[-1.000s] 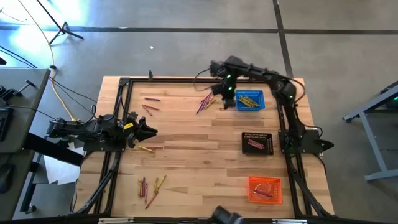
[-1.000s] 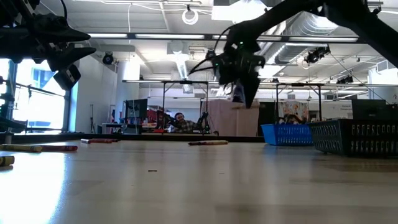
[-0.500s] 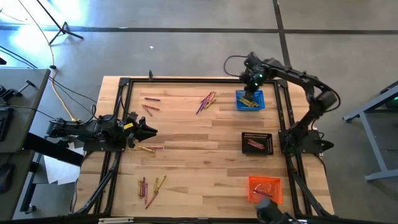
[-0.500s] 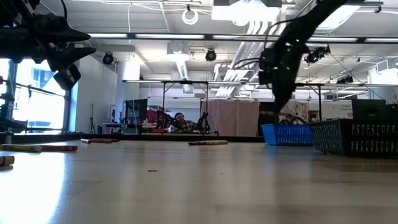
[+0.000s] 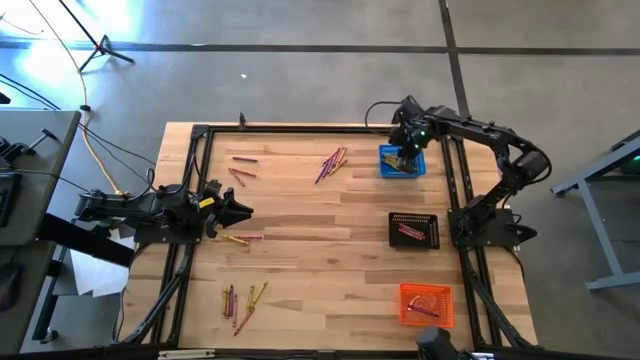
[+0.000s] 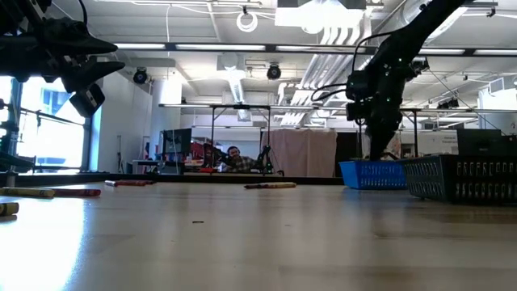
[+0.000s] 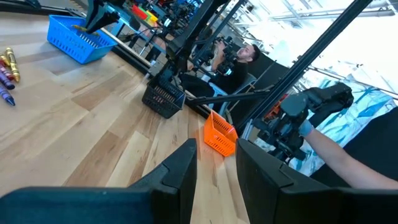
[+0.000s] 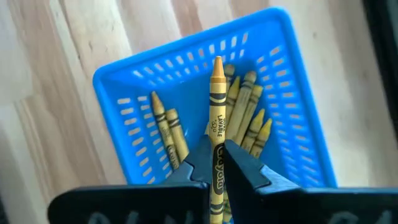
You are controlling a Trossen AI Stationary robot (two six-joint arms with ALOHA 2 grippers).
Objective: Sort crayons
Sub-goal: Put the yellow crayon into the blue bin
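Your right end effector [image 8: 216, 163] hangs directly over the blue basket [image 5: 401, 161] at the far right of the desk [image 5: 320, 255]. Its fingers [image 8: 245, 165] are closed on a yellow crayon [image 8: 216, 124], gripped near the lower half with the tip pointing out past the fingertips and down into the basket. Several more yellow crayons [image 8: 247, 112] lie loose on the basket floor beneath it.

Take the blue basket as your reference for the rest:

- A mixed cluster of crayons [image 5: 332, 162] — purple, yellow and red — lies on the desk just beside the basket, on the side toward the left arm.
- Two red crayons [image 5: 240, 166] lie farther along that same direction, well apart from the basket.
- The black basket [image 5: 414, 229] stands nearer the front edge than the blue one and holds pink-red sticks.
- The orange basket [image 5: 427, 303] stands nearer the front again, with a few sticks inside.
- Another group of crayons [image 5: 243, 300] lies at the front left of the desk, far from the blue basket.

Your left end effector [image 5: 238, 210] waits at the left edge of the desk, opposite the basket — fingers [image 7: 180, 171] spread apart, holding nothing. A few crayons lie on the desk near it.
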